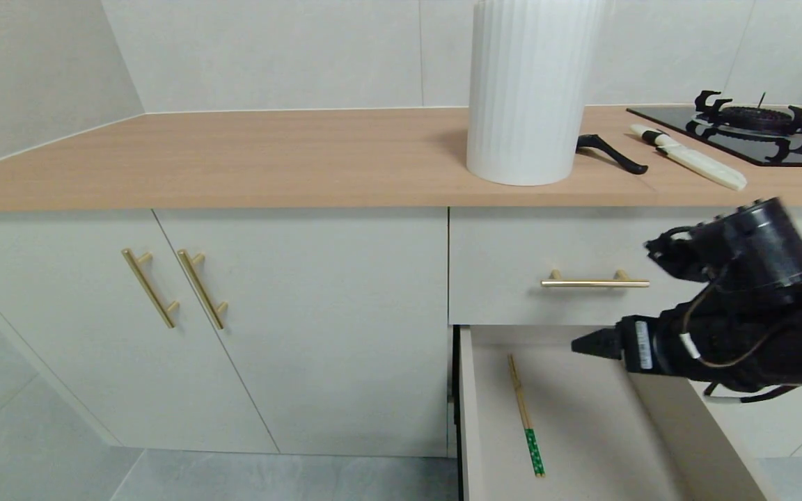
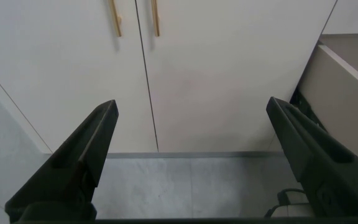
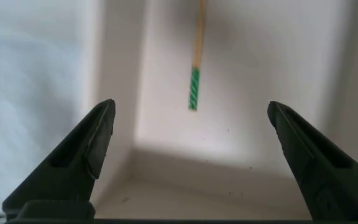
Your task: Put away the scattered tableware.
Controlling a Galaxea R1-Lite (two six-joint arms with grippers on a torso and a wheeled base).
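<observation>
Right wrist view: you have the chopsticks (image 3: 194, 62) lying flat on the floor of the open drawer (image 3: 260, 62), beyond the fingertips and in line with the gap between them, green-patterned end nearest the right gripper (image 3: 190, 106); its fingers (image 3: 86, 155) are spread wide, hold nothing and touch nothing. The chopsticks' far end is cut off at the frame edge; you cannot tell whether one stick or two lie pressed together. The drawer's walls rise just outside each finger; bare drawer floor lies between the fingertips and the wall facing them.

In the head view the same gripper (image 1: 585, 344) hangs over the drawer (image 1: 470, 403), just under the closed upper drawer's gold handle (image 1: 594, 282); it shows there as one dark point, so the spread cannot be read from that angle. The chopsticks (image 1: 526, 417) lie apart from that tip, nearer the drawer's front, with bare floor on both sides of them.

On the countertop (image 1: 269, 160), well above the fingers, lie a pale knife (image 1: 693, 158) and a black handle (image 1: 613, 154) whose other end is hidden behind a white ribbed container (image 1: 526, 90); a black stove (image 1: 756, 129) sits beyond them.

The left gripper (image 2: 191, 109) is also wide open and empty; past its fingertips stand closed cabinet doors (image 2: 216, 74) and grey floor tiles (image 2: 185, 186).
</observation>
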